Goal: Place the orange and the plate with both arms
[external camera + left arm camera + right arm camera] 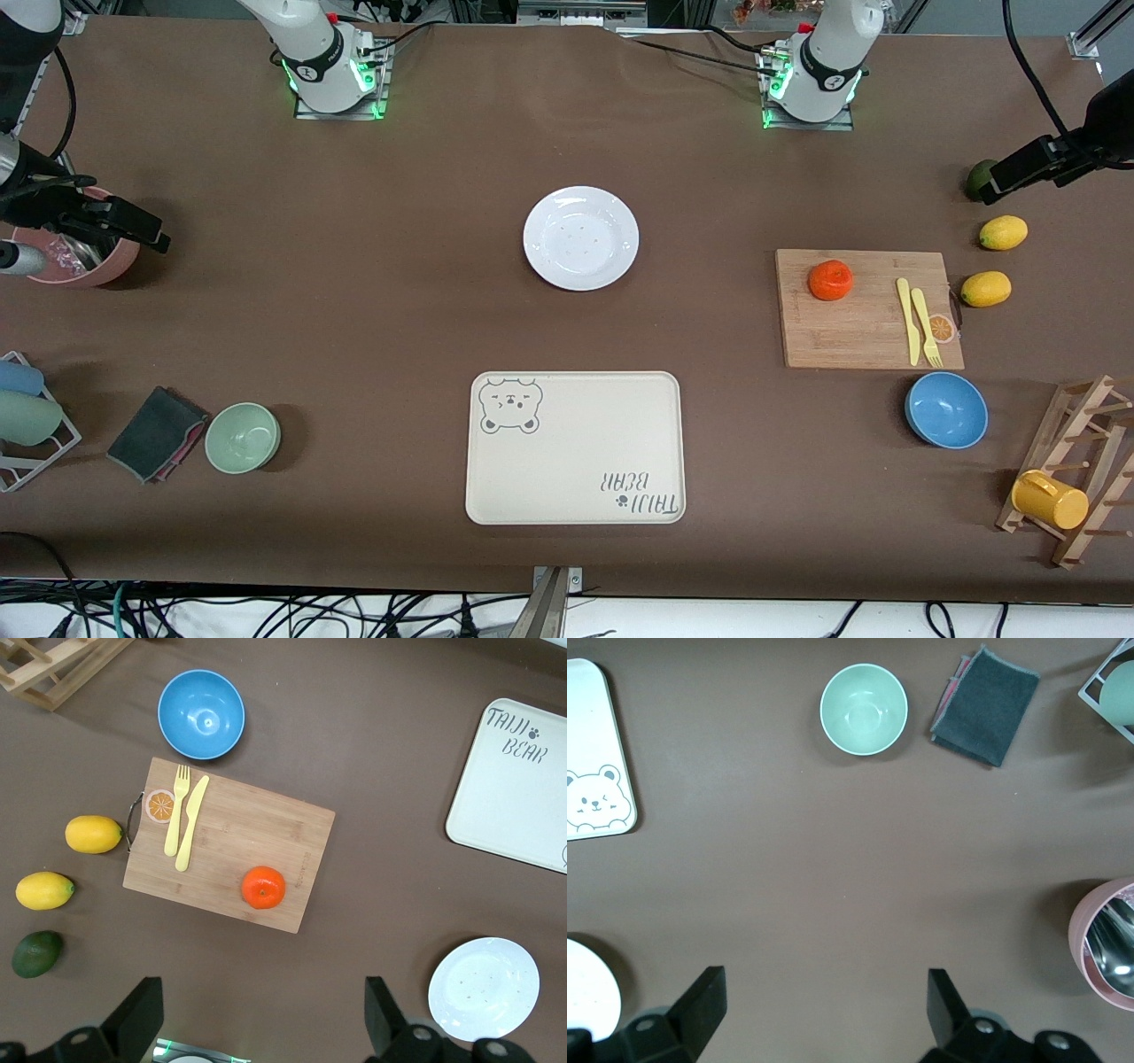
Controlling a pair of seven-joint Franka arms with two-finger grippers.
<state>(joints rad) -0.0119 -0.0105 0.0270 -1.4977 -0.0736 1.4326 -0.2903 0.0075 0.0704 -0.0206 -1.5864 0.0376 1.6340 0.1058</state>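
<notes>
The orange sits on a wooden cutting board toward the left arm's end of the table; it also shows in the left wrist view. The white plate lies on the table's middle, farther from the front camera than the cream bear-printed tray. The plate also shows in both wrist views. My left gripper hangs open and empty over the lime. My right gripper hangs open and empty over a pink container.
A yellow fork and knife lie on the board. Two lemons lie beside it. A blue bowl and a wooden rack with a yellow mug stand nearer the camera. A green bowl and grey cloth lie toward the right arm's end.
</notes>
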